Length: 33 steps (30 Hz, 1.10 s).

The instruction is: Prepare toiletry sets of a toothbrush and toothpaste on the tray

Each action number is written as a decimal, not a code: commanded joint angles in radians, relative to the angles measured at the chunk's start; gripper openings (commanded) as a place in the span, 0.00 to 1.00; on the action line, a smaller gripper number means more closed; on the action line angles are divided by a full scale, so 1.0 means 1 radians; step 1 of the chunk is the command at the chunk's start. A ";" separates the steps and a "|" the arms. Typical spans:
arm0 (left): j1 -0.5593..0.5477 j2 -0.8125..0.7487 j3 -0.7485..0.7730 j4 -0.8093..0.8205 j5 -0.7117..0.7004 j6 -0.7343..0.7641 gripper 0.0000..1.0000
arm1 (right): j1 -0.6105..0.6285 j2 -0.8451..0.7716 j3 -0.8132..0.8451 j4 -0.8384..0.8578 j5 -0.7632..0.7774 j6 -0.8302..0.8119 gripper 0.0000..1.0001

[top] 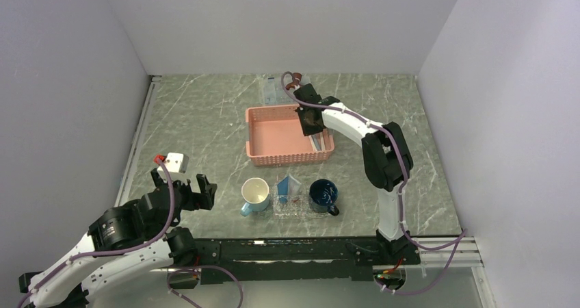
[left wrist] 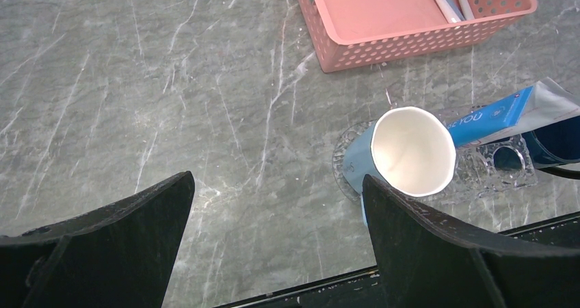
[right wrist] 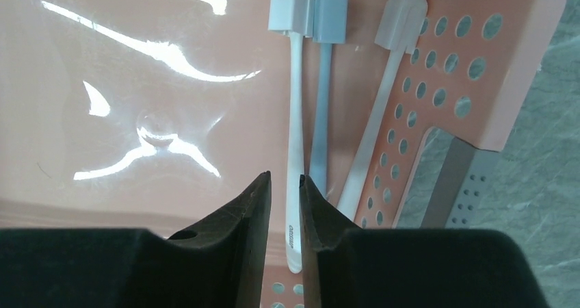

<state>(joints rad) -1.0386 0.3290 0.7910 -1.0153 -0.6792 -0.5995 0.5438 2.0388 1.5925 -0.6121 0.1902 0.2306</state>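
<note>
Three toothbrushes lie side by side along the right wall of the pink basket (right wrist: 123, 61): a white one (right wrist: 295, 116), a grey-blue one (right wrist: 321, 116) and a pale one (right wrist: 379, 130). My right gripper (right wrist: 284, 179) hangs low inside the basket (top: 273, 133). Its jaws stand a narrow gap apart, with the white toothbrush's handle showing in that gap. A light-blue toothpaste tube (top: 288, 185) leans upright in the small clear tray (top: 291, 210) near the front edge, and the tube (left wrist: 492, 120) and tray (left wrist: 489, 172) also show in the left wrist view. My left gripper (top: 200, 188) is wide open and holds nothing.
A pale blue cup with a white inside (top: 254, 195) stands left of the tray and a dark blue mug (top: 323, 194) right of it. A larger clear tray (top: 272, 89) lies behind the basket. A small white block (top: 175, 161) is fixed on the left arm.
</note>
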 commanded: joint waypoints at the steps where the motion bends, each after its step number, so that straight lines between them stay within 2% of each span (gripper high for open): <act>1: -0.005 -0.003 0.019 0.004 -0.025 -0.017 0.99 | -0.007 0.027 0.053 0.018 0.016 0.007 0.25; 33: -0.004 0.001 0.019 0.004 -0.025 -0.014 0.99 | -0.019 0.083 -0.002 0.037 -0.064 0.023 0.29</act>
<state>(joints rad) -1.0386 0.3290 0.7910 -1.0157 -0.6800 -0.6067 0.5316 2.1208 1.6043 -0.5999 0.1486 0.2398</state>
